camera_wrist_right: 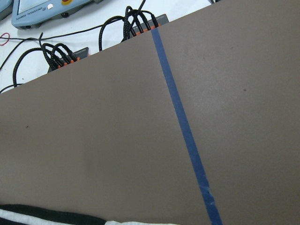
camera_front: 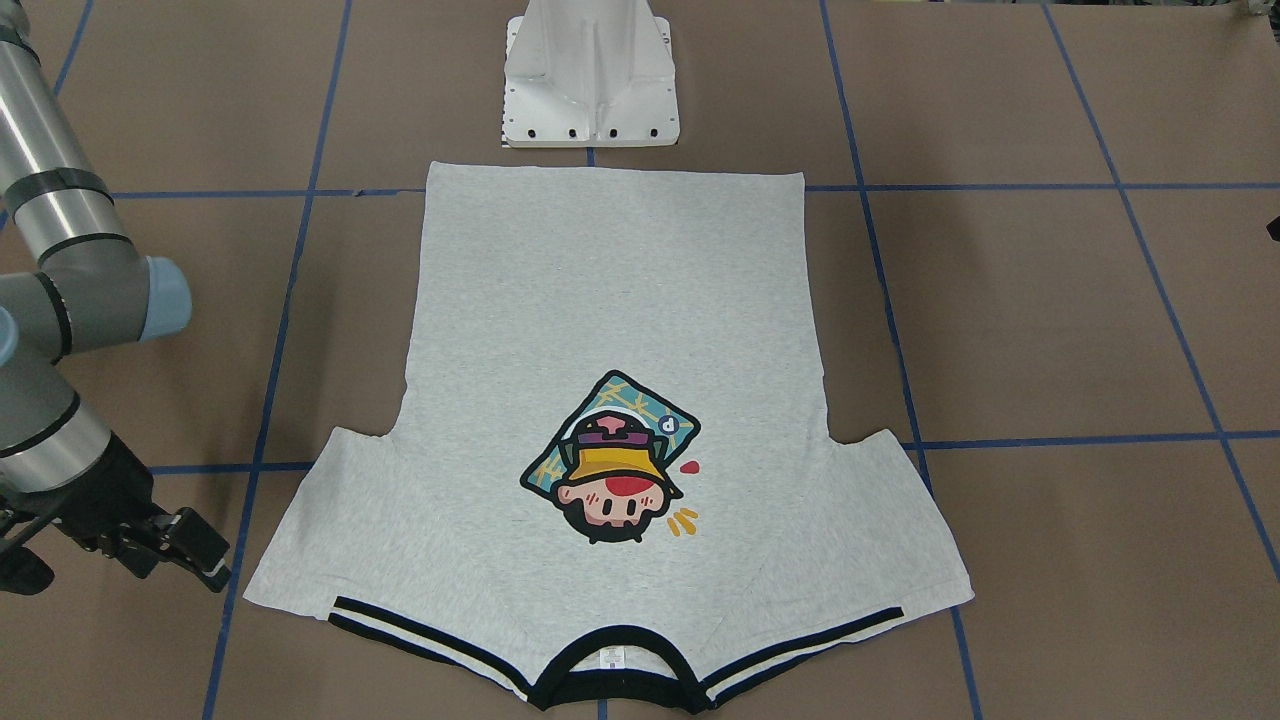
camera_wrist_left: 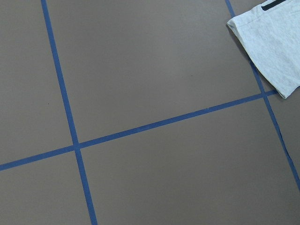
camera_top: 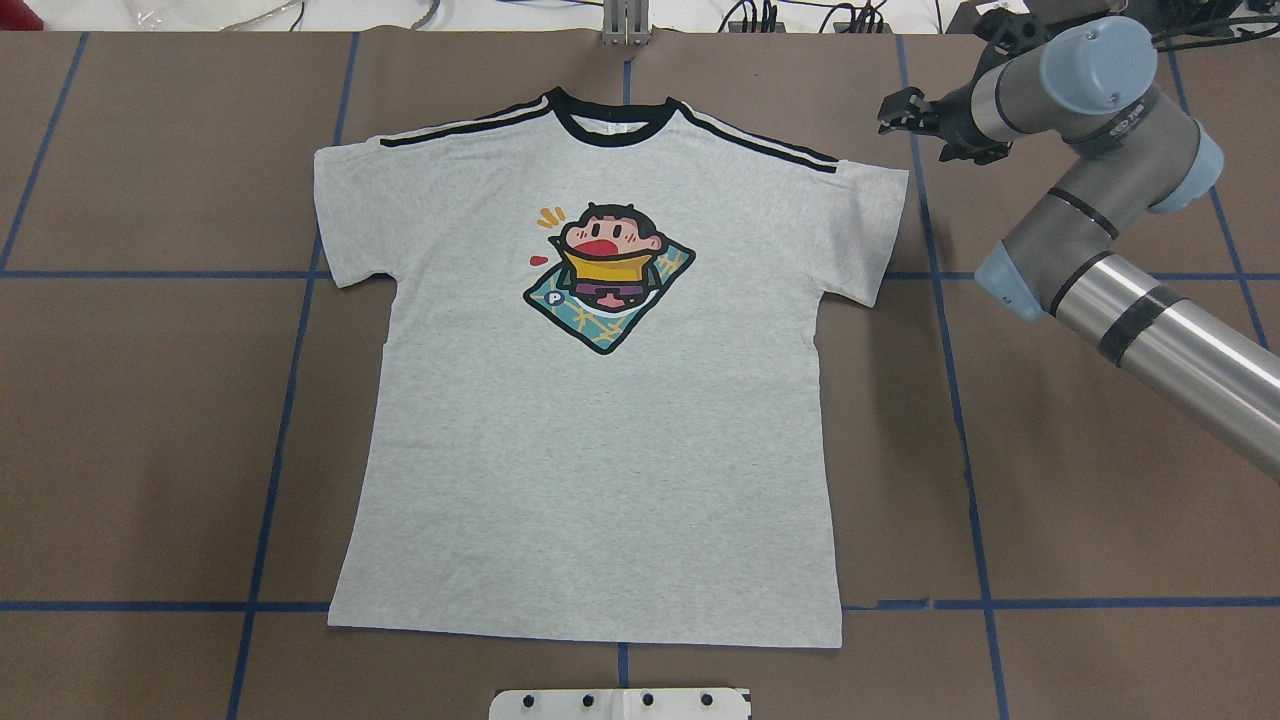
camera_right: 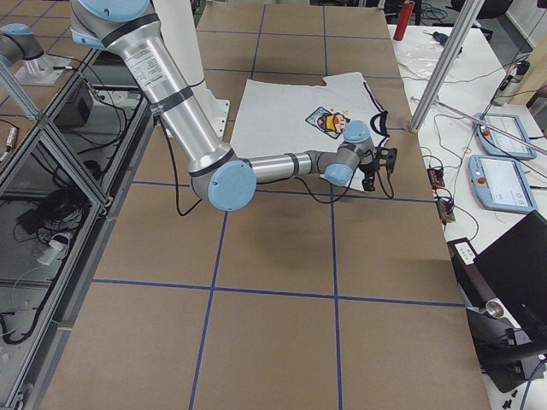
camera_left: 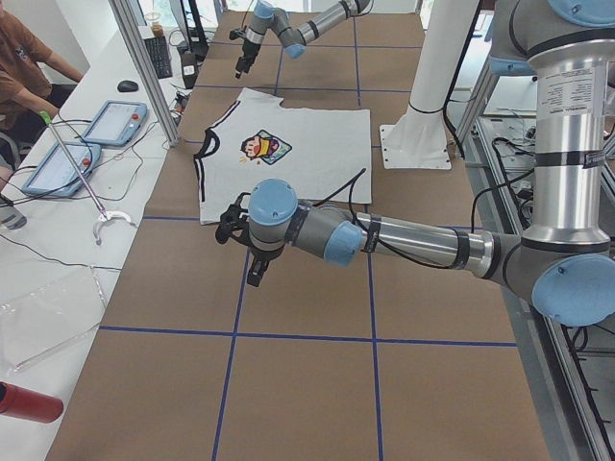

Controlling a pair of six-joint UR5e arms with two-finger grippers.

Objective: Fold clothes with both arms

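T-shirt (camera_top: 600, 450) laid flat, print up, on worktop (camera_top: 150, 400); long axis set collar-far, hem-near. Right gripper (camera_top: 893, 112) positioned just beside right sleeve, fingers spread, nothing gripped. Left gripper (camera_left: 233, 223) placed farther off; finger gap cannot be told.

A brown paper-covered table (camera_left: 317, 384) crossed by blue tape lines runs away from the camera. The near grey metal left arm (camera_left: 413, 245), with pale-blue joint caps, reaches across it. Its black left gripper (camera_left: 252, 264) hangs near the closest sleeve of a light grey short-sleeved T-shirt (camera_left: 317, 163); whether its jaws are parted is unclear. The shirt lies flat, print up, with its collar toward a white side bench (camera_left: 58, 250). Far off, the small right arm (camera_left: 322, 17) holds its right gripper (camera_left: 243, 65) beyond the far sleeve. A white pedestal block (camera_left: 418, 144) stands by the hem. A person in an orange shirt (camera_left: 19, 58) sits near two grey tablets (camera_left: 115, 120).
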